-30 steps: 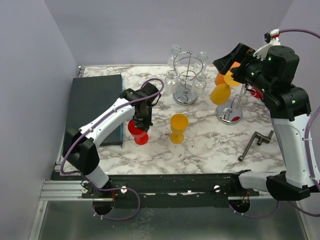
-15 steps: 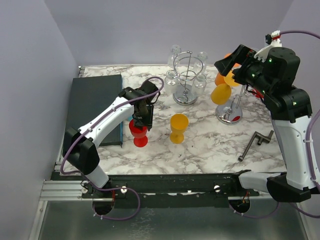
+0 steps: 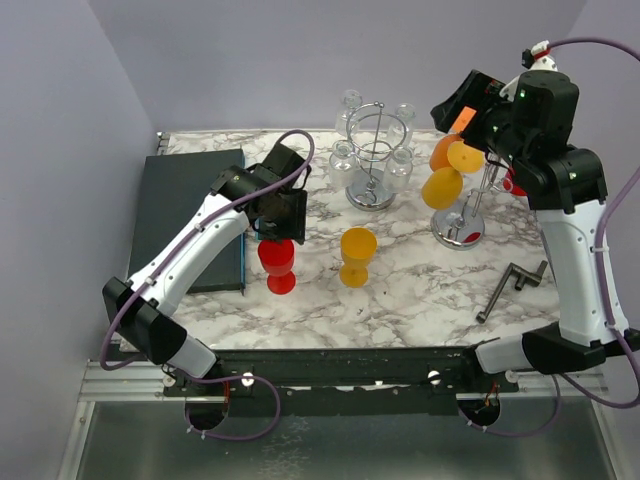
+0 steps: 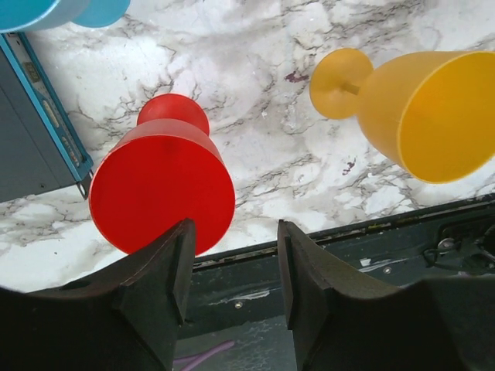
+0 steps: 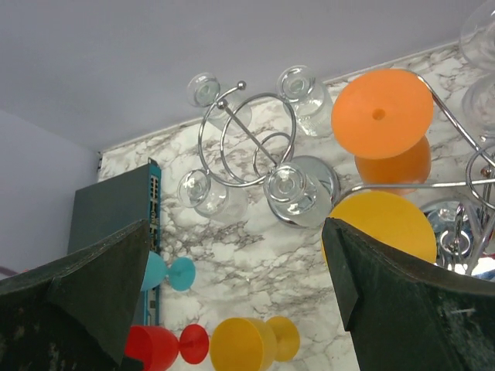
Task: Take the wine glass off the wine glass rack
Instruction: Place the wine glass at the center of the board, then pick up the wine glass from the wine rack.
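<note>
Overhead, the right gripper point(image 5: 236, 224) hangs beside the wine glass rack point(image 3: 458, 228), its two dark, matte fingers spread wide with nothing between them. The rack is polished chrome wire rising from a round, mirror-bright base on the grey-veined marble table point(image 3: 420, 290). An orange wine glass point(image 5: 382, 113) of smooth opaque plastic hangs upside down from one wire arm, its flat round foot uppermost. A yellow wine glass point(image 5: 384, 224) of the same make hangs beside it on the same rack. The left gripper point(image 4: 233, 232) hovers with its jaws parted above a glossy red goblet point(image 4: 161, 189), which stands upright on the marble. A yellow goblet point(image 3: 357, 255) with a tapered bowl and stubby stem stands near it.
</note>
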`<state>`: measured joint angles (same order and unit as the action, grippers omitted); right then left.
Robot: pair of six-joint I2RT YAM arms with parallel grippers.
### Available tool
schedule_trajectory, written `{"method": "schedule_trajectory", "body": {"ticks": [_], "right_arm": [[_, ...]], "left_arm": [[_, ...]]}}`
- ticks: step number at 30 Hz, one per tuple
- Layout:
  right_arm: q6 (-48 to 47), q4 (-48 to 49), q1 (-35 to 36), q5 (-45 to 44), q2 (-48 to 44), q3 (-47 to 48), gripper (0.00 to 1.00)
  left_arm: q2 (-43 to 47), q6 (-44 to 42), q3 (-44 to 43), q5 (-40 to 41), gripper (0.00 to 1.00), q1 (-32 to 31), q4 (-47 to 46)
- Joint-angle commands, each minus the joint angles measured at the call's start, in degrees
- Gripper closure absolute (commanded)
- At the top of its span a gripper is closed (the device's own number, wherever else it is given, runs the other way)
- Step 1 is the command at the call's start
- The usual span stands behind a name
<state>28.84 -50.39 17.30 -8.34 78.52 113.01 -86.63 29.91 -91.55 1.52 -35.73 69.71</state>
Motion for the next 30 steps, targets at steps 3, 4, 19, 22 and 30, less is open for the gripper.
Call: {"method": "schedule_trajectory", "body": {"ticks": [3,4,19,22,30], "right_arm": [[-1.16,-3.02,-5.38,-1.43,5.44,8.63,0.0],[-0.87,-3.08,-8.4,1.42,6.32,9.38,0.0],[2.84,-5.01,-20.46,8.7,-1.45,3.54,0.0],[1.76,-6.59,-20.51,-0.04,-5.22,-0.62,0.0],[1.31,-11.53,-23.68,-7.13,-0.34,7.19,0.0]], "left_arm": [[3.08,-0.71,-7.04,0.44,0.46,0.13,1.49],[3.19,-0.63,-8.46,0.38,0.46,0.13,1.25],[3.35,10.65,-8.99,-18.07,0.45,0.13,-31.82],[1.77,14.03,-7.85,-21.81,0.45,0.13,-38.64],[0.98,15.54,-3.18,-27.17,0.45,-0.05,-45.72]]}}
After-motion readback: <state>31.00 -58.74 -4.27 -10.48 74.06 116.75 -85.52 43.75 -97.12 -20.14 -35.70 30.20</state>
